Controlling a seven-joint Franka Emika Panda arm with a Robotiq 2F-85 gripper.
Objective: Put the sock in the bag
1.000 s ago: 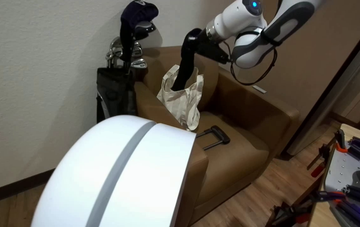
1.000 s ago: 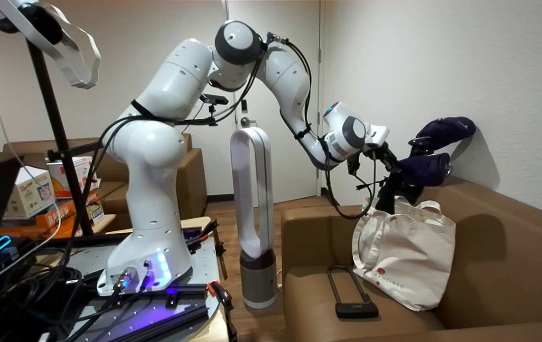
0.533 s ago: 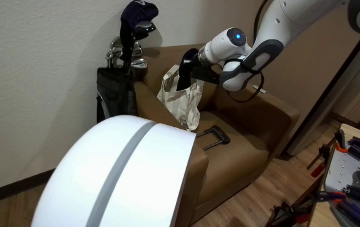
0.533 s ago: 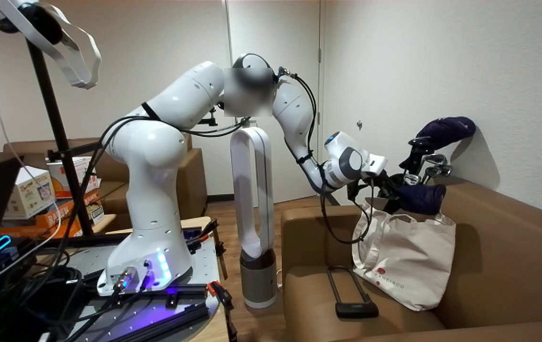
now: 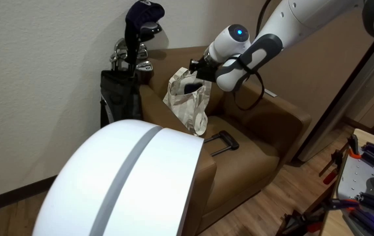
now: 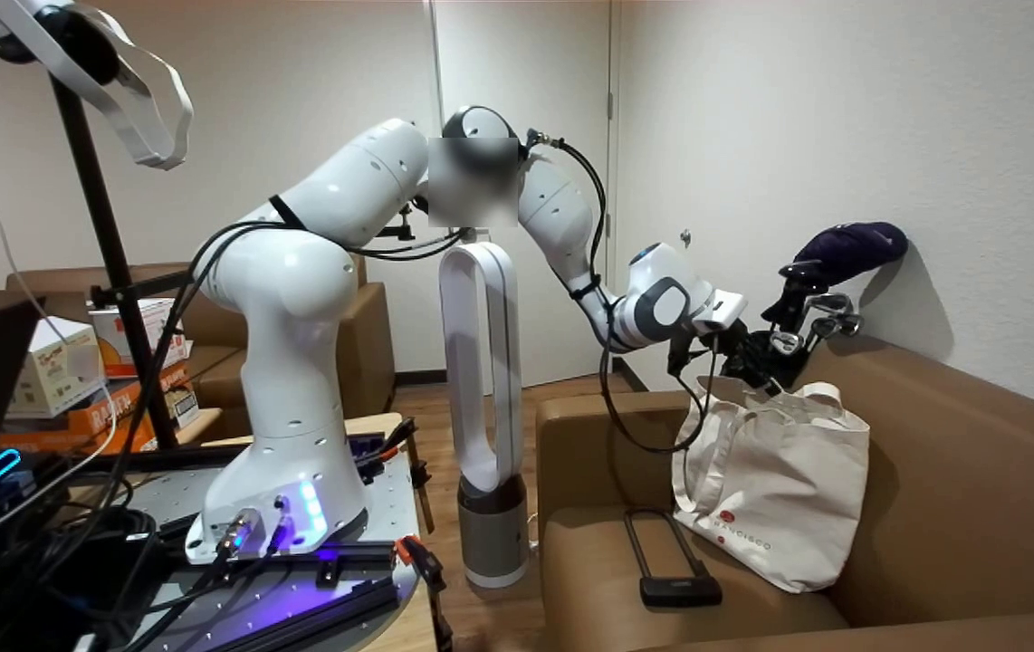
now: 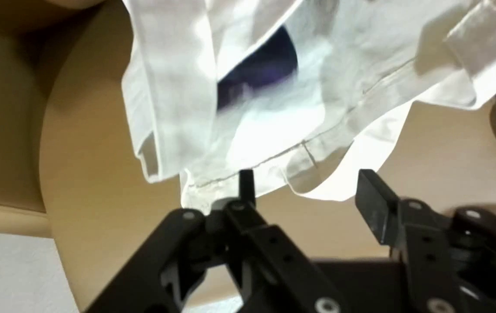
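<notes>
The cream cloth bag point(image 5: 187, 109) leans upright in the brown armchair, its mouth facing up; an exterior view shows its printed side point(image 6: 789, 493). Inside the mouth lies the dark navy sock point(image 5: 192, 88), and the wrist view catches part of the sock point(image 7: 261, 67) behind a fold of cloth, slightly blurred. My gripper point(image 7: 309, 195) is open, its black fingers point(image 7: 246, 187) well apart with nothing between them. It hovers just above the bag's opening at the rim, clear of the sock. The sock's lower part is hidden by the bag wall.
A black U-shaped lock point(image 6: 680, 590) rests on the armchair seat point(image 6: 589, 580) in front of the bag. Golf clubs point(image 6: 829, 321) stand behind the chair against the wall. A tall white bladeless fan point(image 6: 503, 380) is between the robot's table and the chair.
The arm came down toward the bag with the sock hanging from the gripper. The jaws then opened, and the sock dropped into the bag.
</notes>
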